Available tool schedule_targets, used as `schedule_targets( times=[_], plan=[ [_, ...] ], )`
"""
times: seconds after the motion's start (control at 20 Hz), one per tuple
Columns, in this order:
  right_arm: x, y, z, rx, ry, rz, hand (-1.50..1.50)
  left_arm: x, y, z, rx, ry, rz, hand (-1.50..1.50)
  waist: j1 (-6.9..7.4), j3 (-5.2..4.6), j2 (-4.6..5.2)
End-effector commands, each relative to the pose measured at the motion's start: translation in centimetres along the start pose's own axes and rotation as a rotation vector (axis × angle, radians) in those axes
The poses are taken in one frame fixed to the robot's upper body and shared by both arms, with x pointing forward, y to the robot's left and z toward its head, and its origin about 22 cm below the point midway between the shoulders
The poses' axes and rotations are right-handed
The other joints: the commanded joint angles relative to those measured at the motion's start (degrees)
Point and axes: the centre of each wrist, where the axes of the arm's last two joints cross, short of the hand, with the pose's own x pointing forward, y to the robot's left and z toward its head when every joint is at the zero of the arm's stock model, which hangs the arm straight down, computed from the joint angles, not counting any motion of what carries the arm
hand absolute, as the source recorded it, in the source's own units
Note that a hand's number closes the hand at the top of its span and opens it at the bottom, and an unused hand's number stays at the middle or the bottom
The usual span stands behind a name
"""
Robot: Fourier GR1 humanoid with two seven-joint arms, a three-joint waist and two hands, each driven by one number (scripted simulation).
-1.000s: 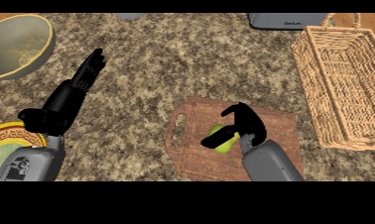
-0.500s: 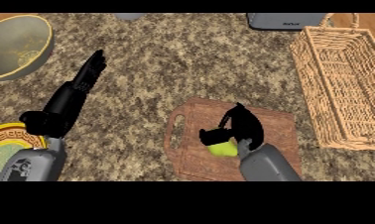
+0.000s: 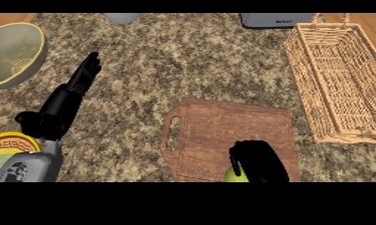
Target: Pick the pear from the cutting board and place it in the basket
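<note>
While bare surface [image 3: 183,59] lay open mid-frame, the basket [image 3: 334,79] hugged the right edge. At lower centre, over the cutting board [image 3: 220,134], the right robot hand [image 3: 257,162] curled around the pear [image 3: 234,175]. The left robot hand [image 3: 73,89] rested straight-fingered at left.

A speckled brown granite counter [image 3: 183,64] is carrying a wooden cutting board [image 3: 228,137] with a handle slot near its left edge, a wicker basket [image 3: 334,77] lying at the right, a greenish bowl [image 3: 18,55] sitting at the far left, and a grey appliance [image 3: 275,19] standing along the back.
</note>
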Motion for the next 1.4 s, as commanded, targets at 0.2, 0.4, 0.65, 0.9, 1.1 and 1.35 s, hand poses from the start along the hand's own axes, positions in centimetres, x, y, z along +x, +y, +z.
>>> schedule_targets(
  times=[0.2, 0.4, 0.65, 0.9, 1.1, 1.35],
  plan=[
    [-3.9, -1.0, 9.4, -0.152, -0.225, -0.227, 1.50, 1.2, 0.4, 0.2, 0.010, -0.022, -0.011, 0.00, -0.24, 0.18, 0.78],
    [-1.4, -3.8, 12.0, -0.347, -0.366, -0.455, 1.50, -0.1, 1.1, 1.0, 0.019, -0.002, -0.010, 0.00, -0.97, 0.17, 0.63],
    [-1.0, -8.4, 17.1, -0.468, -0.421, -0.564, 1.50, 0.5, 1.4, 1.2, 0.029, -0.013, -0.004, 0.00, -1.01, 0.13, 0.50],
    [-1.6, -10.5, 19.2, -0.509, -0.362, -0.589, 1.50, 0.9, 1.4, 1.1, 0.014, -0.019, -0.001, 0.00, -0.52, 0.06, 0.71],
    [-3.9, -10.7, 18.9, -0.545, -0.296, -0.525, 1.50, 0.3, 0.7, 0.8, 0.015, -0.013, 0.001, 0.00, -0.71, 0.09, 0.86],
    [-4.8, -13.7, 18.4, -0.639, -0.231, -0.497, 1.50, 0.9, 1.0, 0.4, -0.001, -0.022, -0.011, 0.00, 0.87, -0.01, 1.16]
  ],
)
